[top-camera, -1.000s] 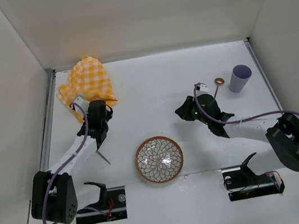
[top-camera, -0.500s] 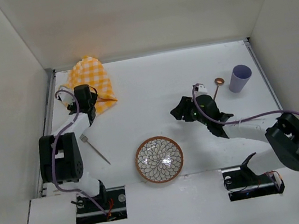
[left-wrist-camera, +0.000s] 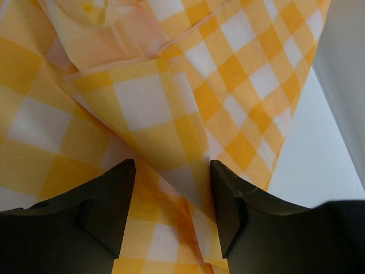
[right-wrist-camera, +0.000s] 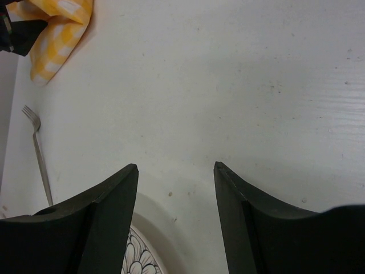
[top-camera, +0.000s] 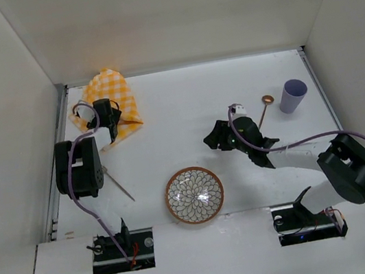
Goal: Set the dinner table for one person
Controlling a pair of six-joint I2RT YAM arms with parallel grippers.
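The dinner table (top-camera: 185,109) is a wide white top. A yellow-and-white checked cloth (top-camera: 111,92) lies bunched at its far left. My left gripper (top-camera: 108,124) hangs over the cloth's near edge. In the left wrist view it stands open (left-wrist-camera: 171,188), and a fold of the cloth (left-wrist-camera: 148,108) lies between its fingers (left-wrist-camera: 114,194). A fork (top-camera: 117,183) lies loose on the table, left of a flower-patterned bowl (top-camera: 194,195). My right gripper (top-camera: 212,139) is open and empty (right-wrist-camera: 175,171) above bare table, just beyond the bowl's rim (right-wrist-camera: 142,251).
A copper-headed spoon (top-camera: 264,106) and a purple cup (top-camera: 293,95) stand at the far right. The fork (right-wrist-camera: 39,154) and the cloth (right-wrist-camera: 60,28) show at the left of the right wrist view. White walls close in the table on three sides.
My left gripper opened, left the fork lying on the table and swung back to the cloth. My right gripper opened and slid a little left.
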